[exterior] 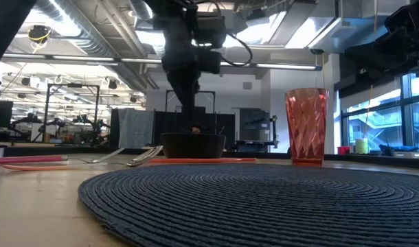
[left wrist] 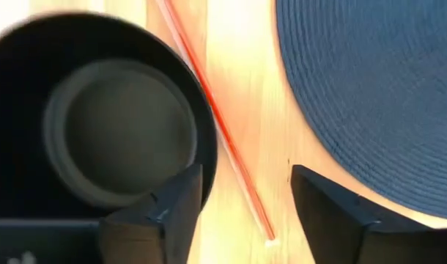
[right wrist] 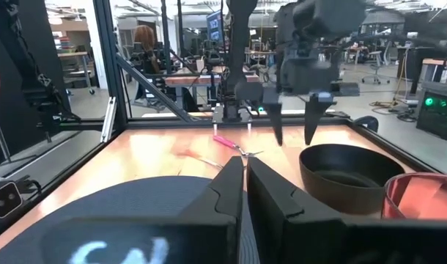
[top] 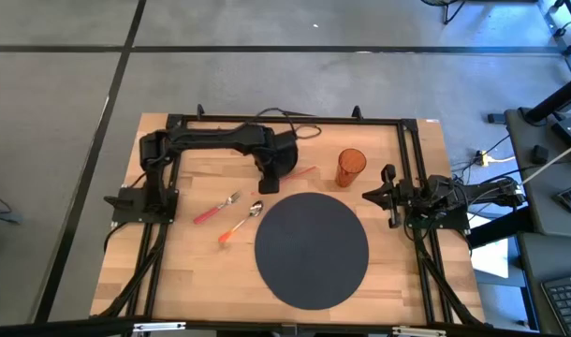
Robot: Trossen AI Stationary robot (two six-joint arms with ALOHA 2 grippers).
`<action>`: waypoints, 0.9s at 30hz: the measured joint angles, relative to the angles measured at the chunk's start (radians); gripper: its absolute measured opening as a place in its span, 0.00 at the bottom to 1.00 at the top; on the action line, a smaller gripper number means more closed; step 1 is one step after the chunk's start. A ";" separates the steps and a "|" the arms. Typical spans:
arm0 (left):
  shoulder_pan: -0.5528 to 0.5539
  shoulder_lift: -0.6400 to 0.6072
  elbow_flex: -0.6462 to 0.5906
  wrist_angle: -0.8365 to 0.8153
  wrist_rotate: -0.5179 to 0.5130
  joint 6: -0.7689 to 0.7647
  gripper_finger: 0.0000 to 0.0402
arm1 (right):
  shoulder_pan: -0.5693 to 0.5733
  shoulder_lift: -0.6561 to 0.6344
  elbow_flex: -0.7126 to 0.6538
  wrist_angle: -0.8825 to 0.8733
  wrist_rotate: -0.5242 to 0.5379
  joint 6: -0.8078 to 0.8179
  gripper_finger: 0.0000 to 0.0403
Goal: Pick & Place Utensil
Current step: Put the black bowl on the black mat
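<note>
A thin red stick lies flat on the wooden table between a black bowl and the round dark placemat. My left gripper points down over it, open, one finger on each side of the stick near its pale end, the bowl-side finger close to the bowl's rim. From across the table, the left gripper shows above the bowl's rim. A pink-handled fork and an orange-handled spoon lie flat left of the placemat. My right gripper rests shut at the right edge.
An orange-red ribbed cup stands upright right of the bowl, near the far edge. The placemat fills the table's near middle. A black frame rims the table. Bare wood shows at the near left.
</note>
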 joint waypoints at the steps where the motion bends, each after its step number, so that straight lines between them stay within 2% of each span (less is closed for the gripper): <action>1: -0.007 0.006 0.000 -0.006 -0.013 -0.005 0.54 | 0.000 0.000 0.000 0.000 0.000 0.000 0.05; 7: -0.017 0.056 0.000 -0.002 -0.022 -0.007 0.59 | 0.000 0.000 0.000 0.000 0.000 0.000 0.05; 17: 0.029 0.128 0.000 0.019 -0.036 0.004 0.59 | 0.000 0.000 0.000 0.000 0.000 -0.003 0.05; 27: 0.033 0.133 0.000 0.046 -0.090 -0.006 0.59 | 0.000 0.000 0.000 0.000 0.000 -0.003 0.05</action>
